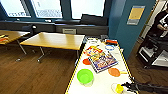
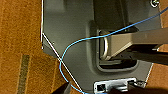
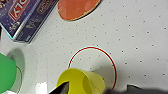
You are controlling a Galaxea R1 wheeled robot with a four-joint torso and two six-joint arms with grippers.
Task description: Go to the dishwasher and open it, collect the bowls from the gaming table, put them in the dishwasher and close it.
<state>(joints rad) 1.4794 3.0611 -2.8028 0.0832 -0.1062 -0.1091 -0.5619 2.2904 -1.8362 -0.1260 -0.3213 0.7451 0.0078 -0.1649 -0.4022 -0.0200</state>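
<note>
Two bowls sit near your surface's close edge: green bowl, yellow bowl; right pincer touches yellow, grip unclear; left pincer's state unclear too.

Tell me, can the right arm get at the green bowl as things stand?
Probably yes. The right gripper is low over the gaming table beside a small yellow bowl. The green bowl stands upright on the same top, with bare white surface between them. The game box lies farther back, out of the way.

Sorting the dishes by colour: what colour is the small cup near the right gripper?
Yellow: the small plastic cup shows best in the right wrist view, lying beside a red ring.
</note>
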